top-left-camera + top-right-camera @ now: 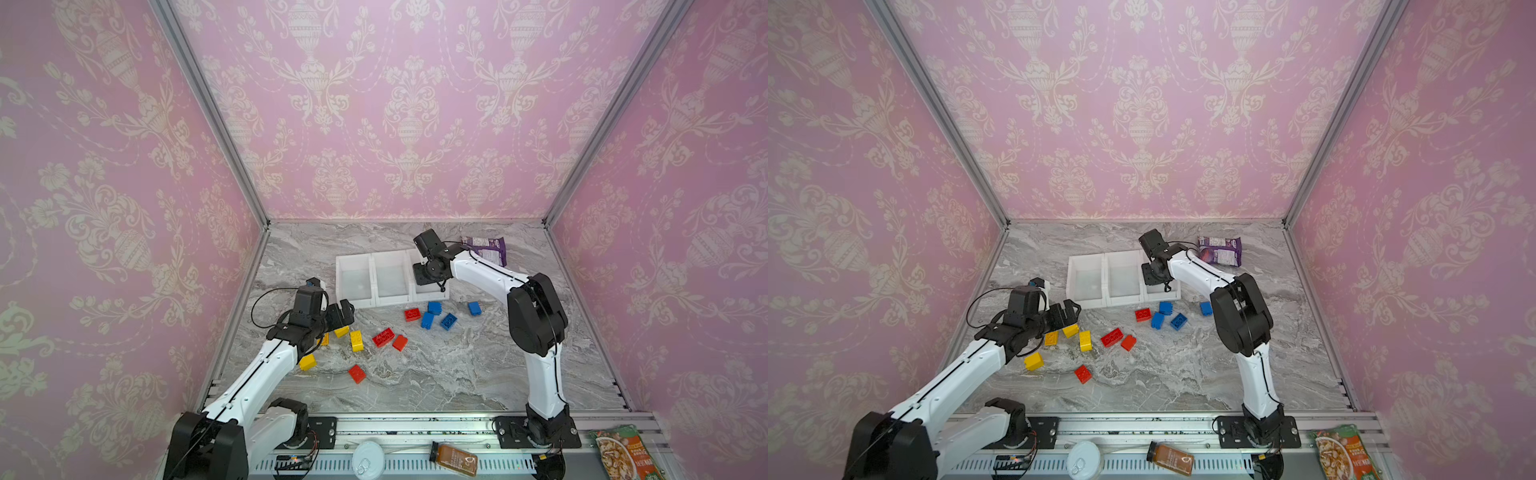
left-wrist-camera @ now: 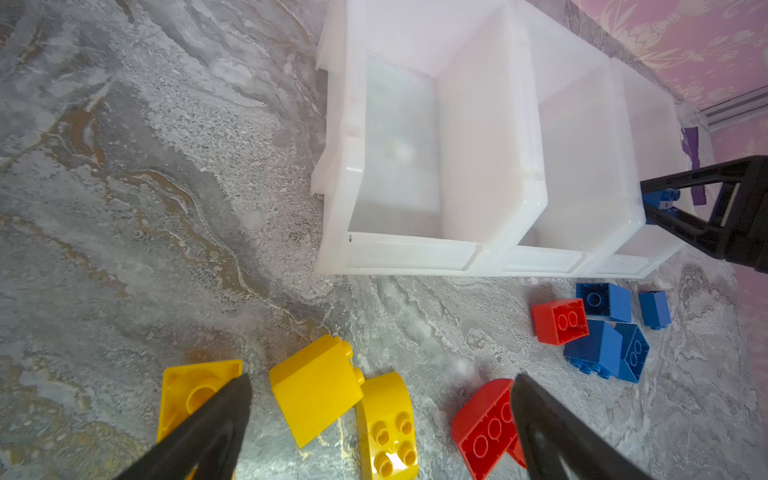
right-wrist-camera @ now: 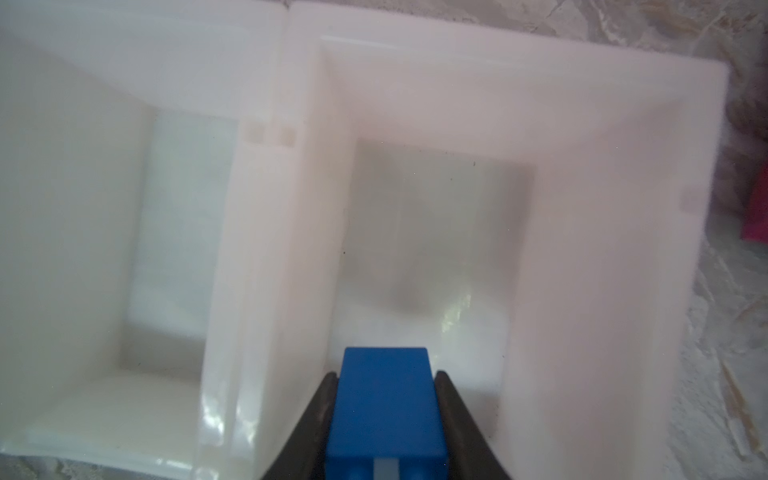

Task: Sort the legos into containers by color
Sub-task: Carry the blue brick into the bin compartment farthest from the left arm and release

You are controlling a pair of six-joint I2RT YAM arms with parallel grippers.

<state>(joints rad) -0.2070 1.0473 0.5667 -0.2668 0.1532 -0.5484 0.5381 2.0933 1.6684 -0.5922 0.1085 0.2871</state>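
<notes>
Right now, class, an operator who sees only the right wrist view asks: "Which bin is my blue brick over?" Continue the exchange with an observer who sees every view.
Observer: The rightmost of three joined bins; the right claw holds the blue brick above it.
Operator: Are there other blue ones to collect?
Observer: Four loose blue bricks lie on the table in front of the bins.
Operator: What is the left claw doing?
Observer: It is open over the yellow bricks.
</notes>
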